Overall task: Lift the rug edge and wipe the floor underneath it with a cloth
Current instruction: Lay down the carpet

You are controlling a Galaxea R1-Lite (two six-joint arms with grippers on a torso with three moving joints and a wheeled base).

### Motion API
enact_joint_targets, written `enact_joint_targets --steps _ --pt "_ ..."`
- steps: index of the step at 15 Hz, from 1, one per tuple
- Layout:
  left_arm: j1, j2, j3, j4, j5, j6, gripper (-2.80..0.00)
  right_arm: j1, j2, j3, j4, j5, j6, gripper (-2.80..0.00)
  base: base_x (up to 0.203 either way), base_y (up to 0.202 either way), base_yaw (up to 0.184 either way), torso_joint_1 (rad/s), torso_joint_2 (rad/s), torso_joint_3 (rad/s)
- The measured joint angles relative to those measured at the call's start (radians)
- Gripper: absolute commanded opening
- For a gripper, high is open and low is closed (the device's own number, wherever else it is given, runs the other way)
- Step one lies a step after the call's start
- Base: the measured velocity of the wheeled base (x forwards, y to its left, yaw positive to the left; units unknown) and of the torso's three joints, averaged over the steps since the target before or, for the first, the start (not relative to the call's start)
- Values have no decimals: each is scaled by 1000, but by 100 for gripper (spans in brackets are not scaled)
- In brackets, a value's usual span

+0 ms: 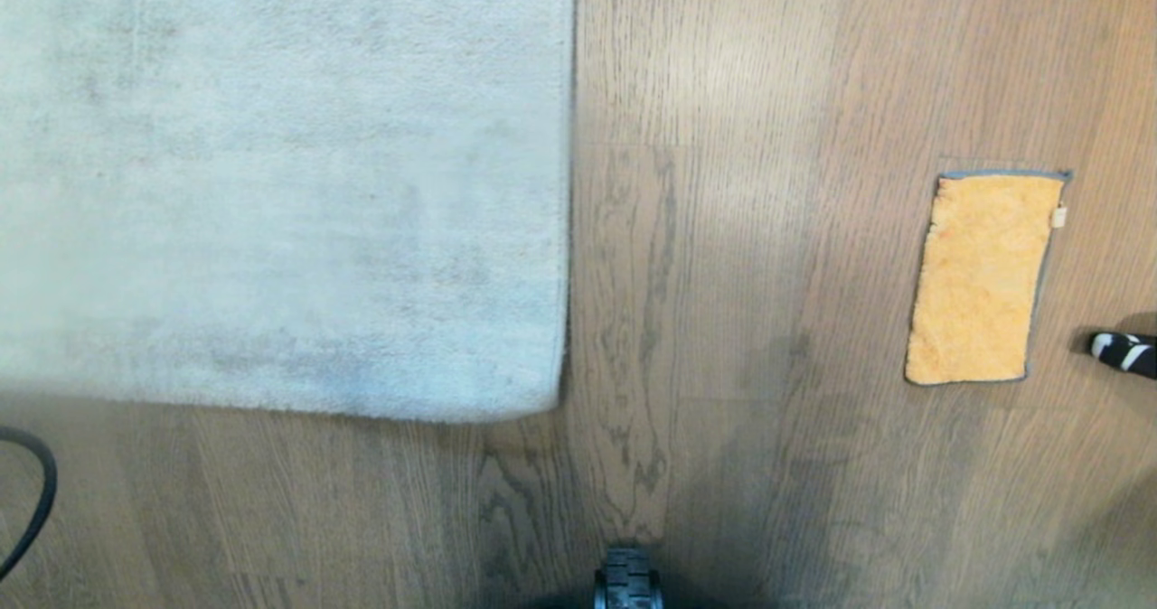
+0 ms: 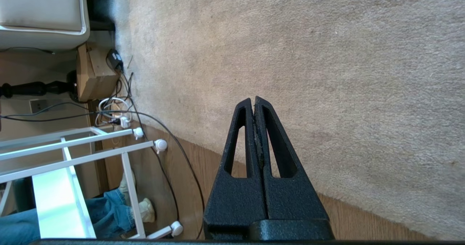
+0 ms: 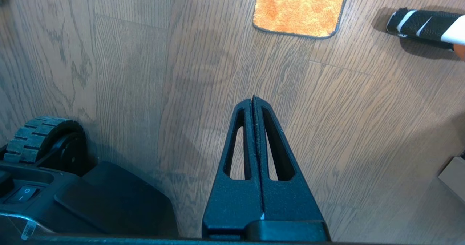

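Note:
The pale grey rug fills the upper left of the head view; its straight rug edge [image 1: 564, 229] runs down to a square corner [image 1: 550, 403] and lies flat on the brown plank floor [image 1: 723, 320]. The orange cloth [image 1: 985, 279] lies flat on the floor to the right, apart from the rug. Neither gripper shows in the head view. My left gripper [image 2: 254, 99] is shut with nothing in it and hangs above the rug, just inside the rug edge [image 2: 363, 203]. My right gripper [image 3: 253, 99] is shut and empty over bare floor [image 3: 145, 74], short of the cloth [image 3: 299, 8].
A black-and-white striped handle [image 1: 1125, 351] lies right of the cloth. A black cable [image 1: 36, 501] curves at the left. My base wheel [image 1: 628, 582] sits at the bottom. Beyond the rug are a white frame [image 2: 72, 154], cables [image 2: 163, 154], a cardboard box [image 2: 92, 72] and a person's legs [image 2: 109, 208].

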Motion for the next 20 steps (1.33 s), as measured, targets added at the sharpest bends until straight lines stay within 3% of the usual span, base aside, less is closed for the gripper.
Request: enact_joint_targets --steps 4,11,15,20 --pt "-68 2 0 0 1 0 -280 0 -18 0 6 0 1 -280 0 0 0 0 0 0" --pt "-400 11 -23 136 7 -37 -280 0 -34 0 2 0 3 -280 0 0 0 0 0 0" --pt "-614 36 -169 379 9 -189 -280 -1 -36 0 1 0 4 -280 0 0 0 0 0 0" --pt "-961 95 -272 658 14 -420 -280 -1 -36 0 1 0 7 -280 0 0 0 0 0 0"
